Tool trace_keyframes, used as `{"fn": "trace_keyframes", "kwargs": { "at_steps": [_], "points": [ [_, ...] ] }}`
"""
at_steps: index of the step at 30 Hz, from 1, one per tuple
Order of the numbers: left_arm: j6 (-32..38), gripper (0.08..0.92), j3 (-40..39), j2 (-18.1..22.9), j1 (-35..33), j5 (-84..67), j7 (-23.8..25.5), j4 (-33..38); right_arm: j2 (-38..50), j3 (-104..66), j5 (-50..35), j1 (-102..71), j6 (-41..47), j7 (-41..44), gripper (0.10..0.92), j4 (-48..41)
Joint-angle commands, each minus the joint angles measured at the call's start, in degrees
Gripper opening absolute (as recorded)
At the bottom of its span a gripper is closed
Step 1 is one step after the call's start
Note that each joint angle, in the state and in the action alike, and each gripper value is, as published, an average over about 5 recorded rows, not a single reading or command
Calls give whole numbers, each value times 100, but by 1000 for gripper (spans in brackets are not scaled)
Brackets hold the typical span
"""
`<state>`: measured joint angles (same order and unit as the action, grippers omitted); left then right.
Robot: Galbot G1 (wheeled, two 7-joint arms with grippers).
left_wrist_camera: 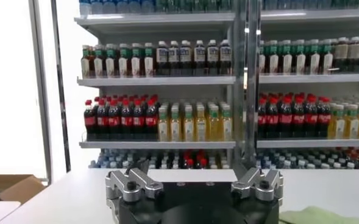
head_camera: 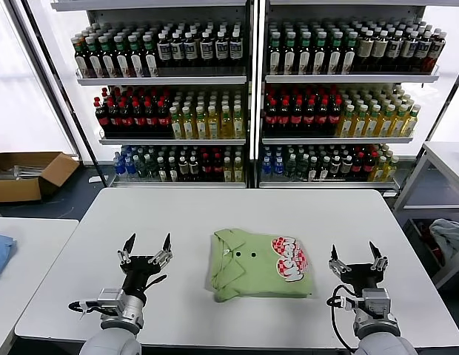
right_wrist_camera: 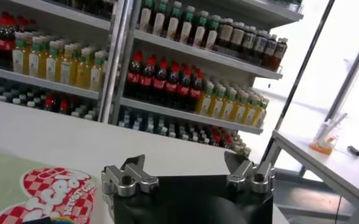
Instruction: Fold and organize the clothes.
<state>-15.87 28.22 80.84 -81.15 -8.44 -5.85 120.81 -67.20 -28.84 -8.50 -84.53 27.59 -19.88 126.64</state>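
From the head view we see the light green polo shirt point(head_camera: 259, 265) lying folded into a compact rectangle near the middle of the white desk point(head_camera: 215, 214), its collar and dark buttons toward the left side and the red-and-white checkered print toward the right. Its long axis runs left to right across the desk. The left gripper point(head_camera: 146, 248) hovers to the shirt's left, jaws spread and empty; the right gripper point(head_camera: 354, 256) hovers to its right, jaws likewise spread and holding nothing. The shirt sits between them, and we judge the right arm slightly nearer, though both stand clear of the fabric. The fold looks largely done, so we judge that tidying or moving the shirt aside comes next.

In the left wrist view, the left gripper point(left_wrist_camera: 194, 182) shows its jaws apart, with only a sliver of the green shirt point(left_wrist_camera: 325, 215) beside it.

In the right wrist view, the right gripper point(right_wrist_camera: 188, 176) is spread open, and the checkered print point(right_wrist_camera: 51, 198) lies close beside it on the desk.
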Motion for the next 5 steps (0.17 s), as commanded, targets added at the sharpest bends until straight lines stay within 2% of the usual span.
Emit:
{"fn": "trace_keyframes", "kwargs": {
  "at_steps": [1,5],
  "points": [
    [-39,823,33,1,45,50,20,-65,-10,25,19,10,-7,45,823,-53],
    [-58,823,54,-4,68,44,18,-70,-12,53,22,20,-11,43,823,-96]
  ]
}}
